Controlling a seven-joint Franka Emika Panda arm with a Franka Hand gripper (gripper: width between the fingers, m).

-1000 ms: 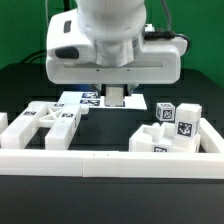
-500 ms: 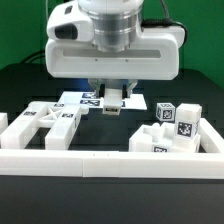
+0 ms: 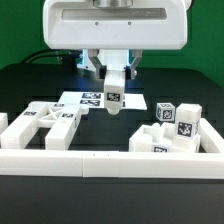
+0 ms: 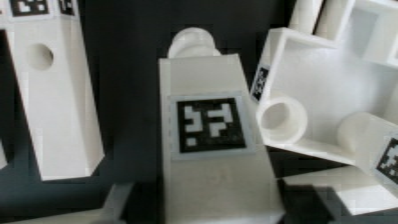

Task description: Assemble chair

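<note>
jaws grip chair leg (image 3: 113, 97) — held aloft

The white robot arm (image 3: 115, 25) is cut off by the exterior view's top edge, and its end effector (image 3: 113, 76) clamps the sides of the upper end of the white blocky plastic chair leg (image 3: 113, 96), which hides part of the thin flat white marker board (image 3: 85, 98). The long plain white border rail (image 3: 100, 160) screens the near edges of the white cut-out chair frame (image 3: 45, 118) and the white tagged chair blocks (image 3: 172, 128). In the wrist view the leg's (image 4: 214, 130) gripped end runs past the picture's edge between blurred dark fingers (image 4: 125, 202).
</note>
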